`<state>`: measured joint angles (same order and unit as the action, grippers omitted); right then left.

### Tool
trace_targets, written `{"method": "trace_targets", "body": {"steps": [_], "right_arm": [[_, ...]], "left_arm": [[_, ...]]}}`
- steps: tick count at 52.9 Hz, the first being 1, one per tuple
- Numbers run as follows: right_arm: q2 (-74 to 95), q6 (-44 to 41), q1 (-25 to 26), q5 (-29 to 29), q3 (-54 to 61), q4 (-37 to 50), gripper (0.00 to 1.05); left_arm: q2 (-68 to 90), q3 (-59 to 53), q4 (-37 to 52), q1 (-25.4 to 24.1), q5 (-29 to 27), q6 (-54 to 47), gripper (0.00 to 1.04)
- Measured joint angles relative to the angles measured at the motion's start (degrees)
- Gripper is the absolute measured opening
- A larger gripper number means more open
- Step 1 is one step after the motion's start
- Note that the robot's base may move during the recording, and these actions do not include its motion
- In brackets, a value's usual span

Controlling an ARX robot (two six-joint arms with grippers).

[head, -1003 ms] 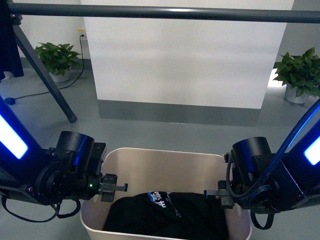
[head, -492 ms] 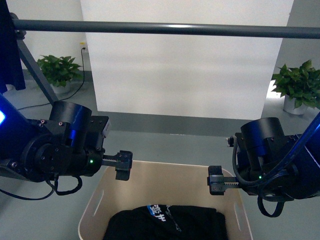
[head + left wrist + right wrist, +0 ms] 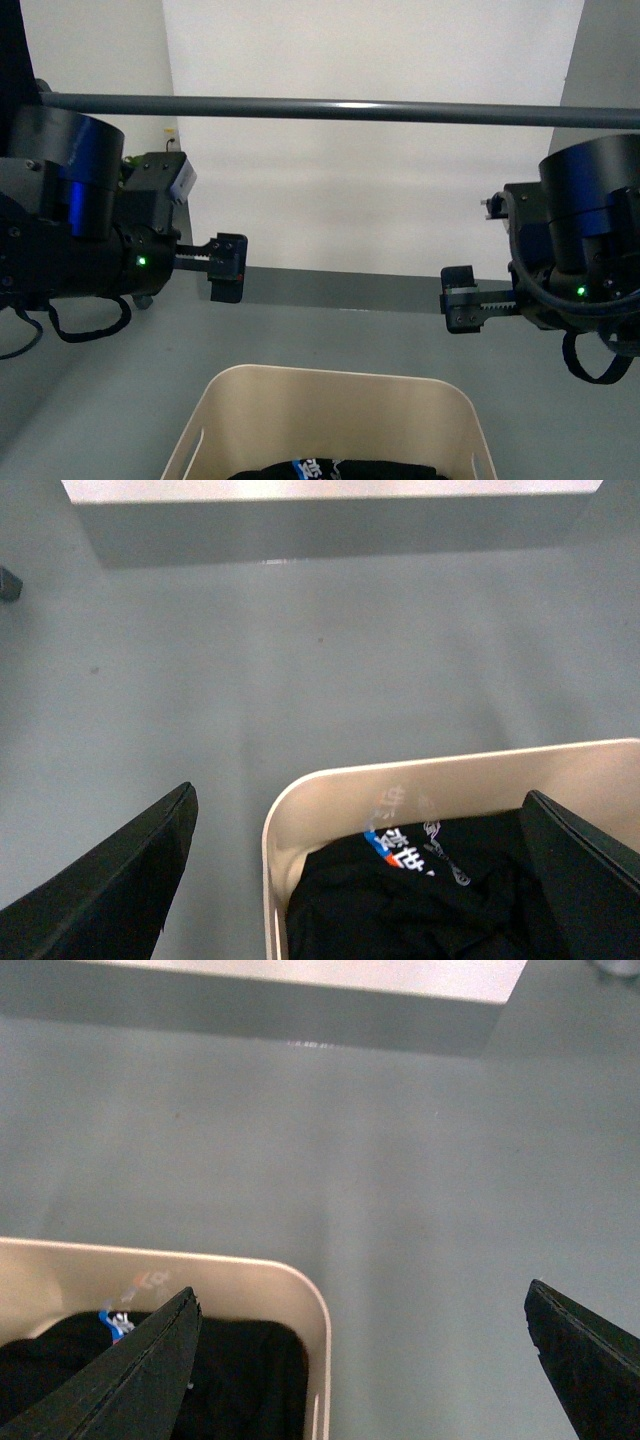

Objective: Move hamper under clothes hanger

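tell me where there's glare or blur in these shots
Front view: the white wall panel is bright and washed out, and a highlight runs along the rack bar. Left wrist view: the garment's print is smeared with a ghosted double. Right wrist view: evenly lit, soft grey floor.

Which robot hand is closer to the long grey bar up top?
Left. The left gripper hangs just under the bar, near its left part. The right gripper sits a bit lower, under the right part. Both float above the hamper, fingers open, touching nothing.
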<state>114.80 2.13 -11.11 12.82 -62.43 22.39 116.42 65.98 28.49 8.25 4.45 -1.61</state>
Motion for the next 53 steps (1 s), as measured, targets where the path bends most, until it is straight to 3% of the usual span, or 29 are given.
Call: {"method": "trace_targets", "body": {"steps": [24, 27, 32, 40, 53], "right_arm": [[-24.4, -1.5, -0.6, 6.2, 8.8, 7.3, 0.97], [-26.7, -1.7, -0.9, 6.5, 9.2, 7.8, 0.97], [-27.5, -1.7, -1.0, 6.0, 9.3, 8.2, 0.96], [-29.4, -1.9, 0.2, -2.3, 16.2, 17.0, 0.78], [-36.3, -1.9, 2.8, -4.6, 29.1, 22.5, 0.48]], "left_arm": [[-23.6, -10.1, 3.8, -0.2, 1.8, -0.9, 0.98], [-27.8, -13.4, 7.0, 0.5, -6.7, 0.1, 0.88], [-32.0, -17.9, 9.8, 0.7, -11.2, 0.5, 0.78], [-37.0, -26.7, 13.6, -0.4, -11.6, 1.0, 0.58], [-42.1, -38.2, 16.9, -2.3, -10.1, 1.6, 0.27]]}}
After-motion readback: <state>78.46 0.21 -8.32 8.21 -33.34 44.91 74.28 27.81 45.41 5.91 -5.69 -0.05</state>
